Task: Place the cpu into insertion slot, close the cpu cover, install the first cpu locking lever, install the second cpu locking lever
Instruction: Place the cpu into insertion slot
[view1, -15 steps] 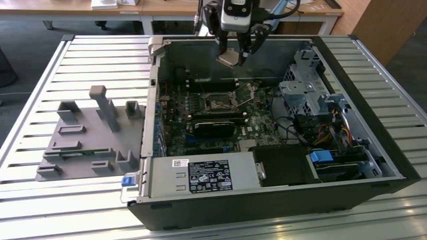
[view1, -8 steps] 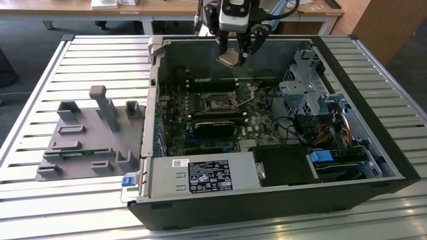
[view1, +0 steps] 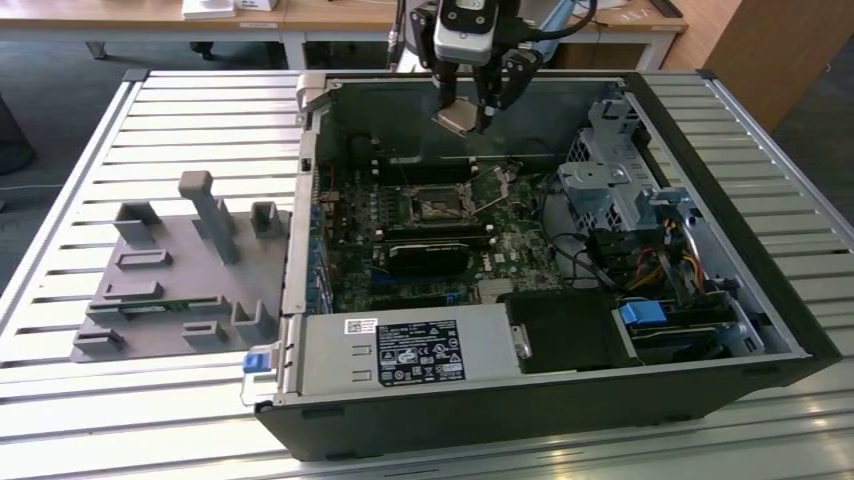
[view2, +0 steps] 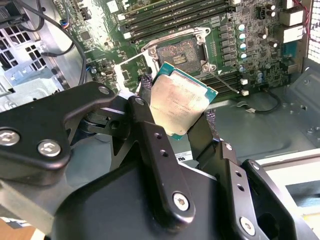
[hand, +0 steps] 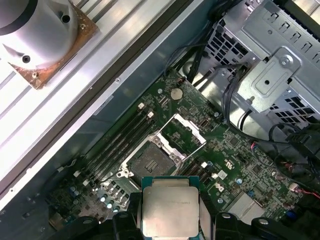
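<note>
My gripper (view1: 467, 108) hangs over the far side of the open computer case, shut on the cpu (view1: 457, 118). In the second wrist view the silver-topped chip (view2: 181, 102) (hand: 170, 210) sits tilted between the two black fingers (view2: 150, 135). It is held in the air, apart from the board. The insertion slot (view1: 438, 205) (view2: 178, 54) (hand: 150, 161) lies bare on the green board below. The cpu cover (hand: 183, 133) (view2: 131, 70), a thin silver frame, stands swung up at one edge of the slot.
A metal drive cage (view1: 607, 180) and cables (view1: 667, 265) fill the case on the exterior view's right. A power supply box (view1: 400, 350) lies at the near side. A black card (view1: 427, 250) is near the slot. A grey fixture (view1: 174, 270) rests on the slatted table.
</note>
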